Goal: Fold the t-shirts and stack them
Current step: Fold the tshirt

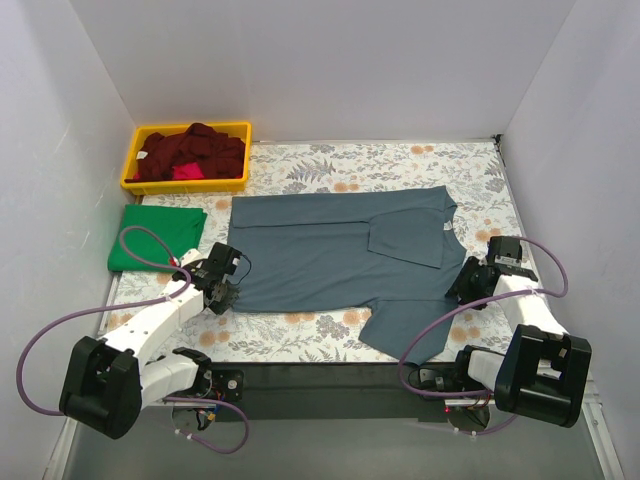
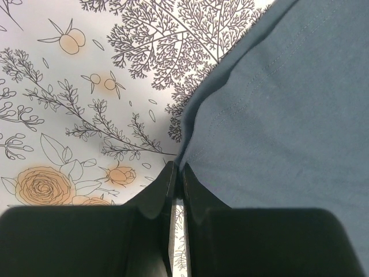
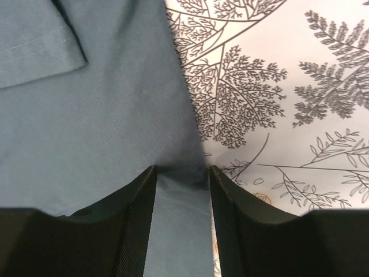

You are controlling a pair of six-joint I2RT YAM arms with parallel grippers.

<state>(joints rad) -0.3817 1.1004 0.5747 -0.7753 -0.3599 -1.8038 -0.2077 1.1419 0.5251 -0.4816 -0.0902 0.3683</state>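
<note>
The slate-blue t-shirt lies spread on the floral cloth, its top sleeve folded inward and one sleeve hanging toward the front edge. My left gripper is at its lower-left corner; in the left wrist view the gripper is pinched shut on the shirt's edge. My right gripper is at the shirt's right edge near the collar; in the right wrist view the gripper is open, with the blue cloth lying between the fingers. A folded green t-shirt lies at the left.
A yellow bin at the back left holds dark red shirts and a pink one. White walls enclose the table on three sides. The floral table cloth shows around the blue shirt.
</note>
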